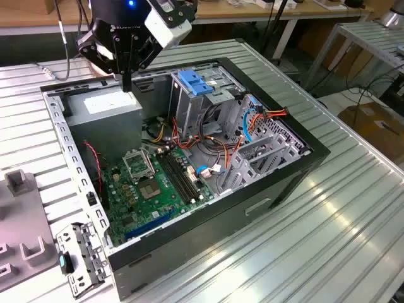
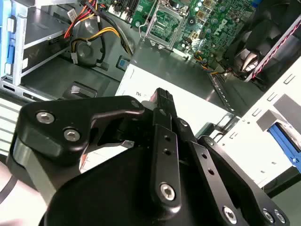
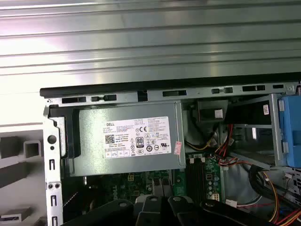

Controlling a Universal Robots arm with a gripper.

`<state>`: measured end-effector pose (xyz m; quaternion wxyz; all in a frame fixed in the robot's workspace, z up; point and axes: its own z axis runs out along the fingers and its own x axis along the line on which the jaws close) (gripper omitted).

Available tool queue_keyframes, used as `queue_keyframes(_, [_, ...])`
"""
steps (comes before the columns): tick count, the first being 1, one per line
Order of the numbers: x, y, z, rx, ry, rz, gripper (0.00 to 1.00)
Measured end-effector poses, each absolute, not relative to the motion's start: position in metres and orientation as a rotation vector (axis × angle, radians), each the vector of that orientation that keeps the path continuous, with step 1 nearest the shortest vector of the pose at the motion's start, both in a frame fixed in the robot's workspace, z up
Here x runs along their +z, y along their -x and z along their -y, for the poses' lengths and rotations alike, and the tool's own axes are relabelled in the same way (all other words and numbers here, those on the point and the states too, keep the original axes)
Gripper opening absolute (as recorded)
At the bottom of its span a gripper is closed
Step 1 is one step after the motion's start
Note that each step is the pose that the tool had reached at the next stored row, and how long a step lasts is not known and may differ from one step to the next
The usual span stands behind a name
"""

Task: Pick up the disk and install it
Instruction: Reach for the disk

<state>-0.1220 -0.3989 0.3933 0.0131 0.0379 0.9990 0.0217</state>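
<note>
Exterior view first, working outward from the camera. The ribbed metal table (image 1: 353, 240) takes up five o'clock, and the open-sided case (image 1: 278, 183) lies on it. At seven o'clock, just outside the case's near corner, a small metal bracket (image 1: 79, 255) lies flat on the table. Grey moulded blocks (image 1: 19, 246) sit beside it toward nine.

Inside the case, the green motherboard (image 1: 154, 183) covers the floor at six o'clock from the centre. At about one o'clock from the board, the grey cage (image 1: 189, 104) stands upright with its blue handle (image 1: 192, 82) on top. Red, orange and yellow cables (image 1: 265, 115) run past it toward three o'clock.

The grey power supply (image 1: 104, 108) fills the case's eleven o'clock corner, white sticker up. Your gripper (image 1: 127, 85) hangs over that box's far edge, pointing straight down. Its fingers are pressed together with nothing between them. You cannot tell whether the tips touch the box.

In the second wrist view the closed tip sits over the sticker, with the motherboard and cage beyond it. In the first wrist view the power supply lies tucked against the case wall, and the cage's blue handle is off to one side.

You cannot tell where the disk lies. Farthest off, at twelve o'clock, wooden workbenches (image 1: 252, 11) stand behind the table.
</note>
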Motion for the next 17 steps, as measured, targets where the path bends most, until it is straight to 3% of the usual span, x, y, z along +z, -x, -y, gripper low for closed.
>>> queue_keyframes(17, [0.393, 0.134, 0.399, 0.068, -0.118, -3.113, 0.11])
